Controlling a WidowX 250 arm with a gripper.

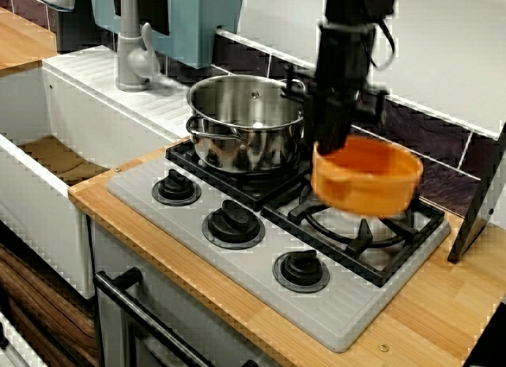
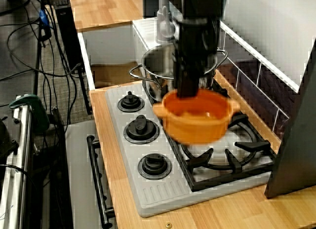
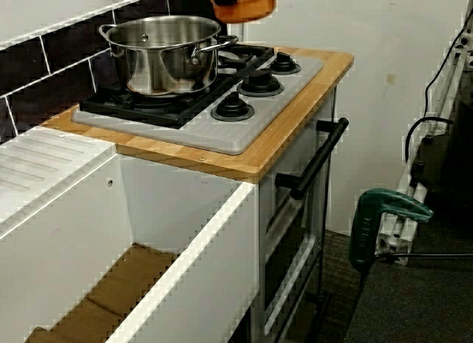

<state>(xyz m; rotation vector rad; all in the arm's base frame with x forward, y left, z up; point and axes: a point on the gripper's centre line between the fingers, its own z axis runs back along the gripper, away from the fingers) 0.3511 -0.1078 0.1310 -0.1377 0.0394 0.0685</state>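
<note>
Holding an orange pot [image 1: 370,181] by the rim, claw [image 1: 332,148] clamped tight, hanging clear above the burner grate [image 1: 360,236], near the steel pot [image 1: 245,126]; not down yet.

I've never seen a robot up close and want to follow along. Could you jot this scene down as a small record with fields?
setting: toy stove on a wooden counter
gripper: shut on the rim of the orange bowl
bowl position: in the air above the free burner grate
neighbour: steel pot on the other burner, looks empty
knobs: three along the stove's front
</note>
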